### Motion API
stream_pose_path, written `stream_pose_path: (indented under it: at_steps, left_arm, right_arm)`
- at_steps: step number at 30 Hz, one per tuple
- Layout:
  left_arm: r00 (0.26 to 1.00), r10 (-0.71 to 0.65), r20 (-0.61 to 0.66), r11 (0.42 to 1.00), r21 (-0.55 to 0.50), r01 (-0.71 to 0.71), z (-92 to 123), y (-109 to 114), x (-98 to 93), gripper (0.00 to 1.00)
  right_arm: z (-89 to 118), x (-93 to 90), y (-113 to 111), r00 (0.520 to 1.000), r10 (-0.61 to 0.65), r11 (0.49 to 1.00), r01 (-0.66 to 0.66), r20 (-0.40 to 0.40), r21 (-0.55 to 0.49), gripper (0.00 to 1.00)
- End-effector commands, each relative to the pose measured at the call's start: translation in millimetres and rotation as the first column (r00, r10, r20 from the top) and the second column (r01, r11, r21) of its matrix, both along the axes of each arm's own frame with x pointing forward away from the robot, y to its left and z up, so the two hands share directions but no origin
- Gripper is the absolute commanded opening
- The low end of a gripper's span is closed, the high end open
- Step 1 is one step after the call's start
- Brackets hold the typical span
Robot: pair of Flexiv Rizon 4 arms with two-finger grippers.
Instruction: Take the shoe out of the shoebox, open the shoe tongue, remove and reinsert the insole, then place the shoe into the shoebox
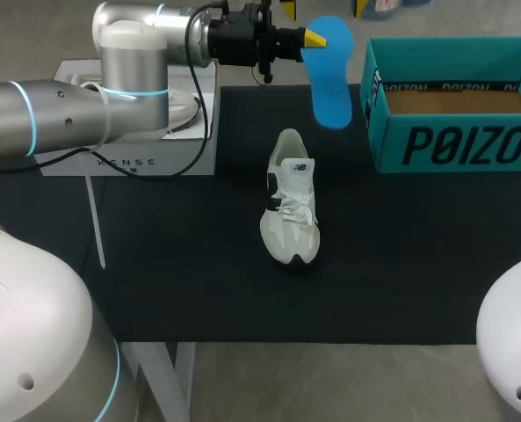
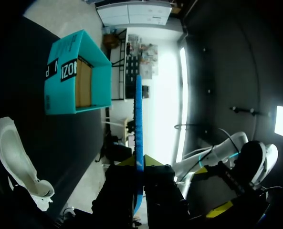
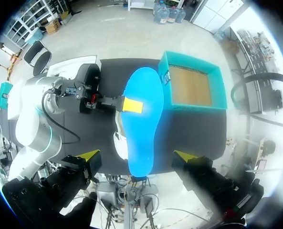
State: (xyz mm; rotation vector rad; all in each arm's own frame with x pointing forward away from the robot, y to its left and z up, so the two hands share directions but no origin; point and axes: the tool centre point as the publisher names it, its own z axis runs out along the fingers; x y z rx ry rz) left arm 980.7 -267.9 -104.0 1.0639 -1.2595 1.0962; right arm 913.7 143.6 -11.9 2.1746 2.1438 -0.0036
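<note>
Two grippers are seen, one on each arm. The left arm comes in from the left and lies almost level over the far part of the table, its wrist pointing toward the shoebox [image 1: 453, 132]. The left gripper [image 2: 140, 162] is clenched on the blue insole [image 1: 331, 75], one yellow tip on each face, near one end. The insole is in the air, over the far edge of the black mat [image 1: 181, 264], between the shoe [image 1: 291, 202] and the near corner of the shoebox. The right gripper [image 3: 135, 157] is high above the table and looks down on it; its fingers stand wide apart and grasp nothing. There is one white shoe, upright on its sole in the middle of the mat, well apart from the box. There is one teal shoebox, open on top, and one insole.
</note>
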Motion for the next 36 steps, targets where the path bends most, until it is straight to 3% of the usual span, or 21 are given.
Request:
stream_pose_path:
  at_steps: [1,3,9,10,12,14,28,31,32,36]
  left_arm:
    - [1.000,0.003,0.002,1.000,0.003,-0.003,1.0,1.4,-2.6,0.00]
    - [1.000,0.004,0.003,1.000,0.002,-0.004,0.9,1.9,-2.9,0.00]
    - [1.000,0.016,-0.003,1.000,0.004,-0.016,-0.5,5.3,-2.9,0.00]
    - [1.000,0.019,-0.001,1.000,0.005,-0.019,-0.8,7.2,-2.8,0.00]
    - [1.000,0.022,0.003,1.000,0.004,-0.022,0.1,12.1,-2.9,0.00]
    - [1.000,0.024,0.006,1.000,0.001,-0.024,1.7,16.6,-3.3,0.00]
    - [1.000,-0.006,0.008,1.000,0.009,0.006,2.2,14.1,-0.4,0.00]
    - [1.000,-0.002,0.015,1.000,-0.002,0.002,3.0,15.4,1.9,0.00]
    - [1.000,-0.003,0.014,1.000,-0.006,0.003,2.9,16.3,2.7,0.00]
    - [1.000,-0.008,0.007,1.000,-0.012,0.008,1.4,18.9,4.7,0.00]
  right_arm:
    - [-0.6,2.1,0.0,1.000,-0.007,1.000,0.007,-0.002,0.008,1.00]
    - [-0.4,2.9,-1.0,1.000,-0.009,0.999,0.009,0.004,0.045,1.00]
    - [7.5,3.8,-13.6,0.996,0.067,0.912,-0.084,0.058,0.401,1.00]
    - [9.5,3.9,-16.5,0.993,0.094,0.874,-0.120,0.078,0.471,1.00]
    - [15.2,3.2,-23.7,0.979,0.132,0.734,-0.204,0.158,0.647,1.00]
    - [21.5,0.1,-33.2,0.954,0.122,0.641,-0.286,0.274,0.712,1.00]
    - [22.7,-0.6,-37.4,0.949,0.109,0.655,-0.291,0.294,0.697,1.00]
    - [13.5,1.1,-45.3,0.966,0.038,0.360,-0.253,0.257,0.898,1.00]
    - [11.3,2.1,-48.2,0.967,0.028,0.306,-0.250,0.254,0.919,1.00]
    - [8.2,3.3,-56.4,0.963,-0.004,0.237,-0.261,0.270,0.936,1.00]
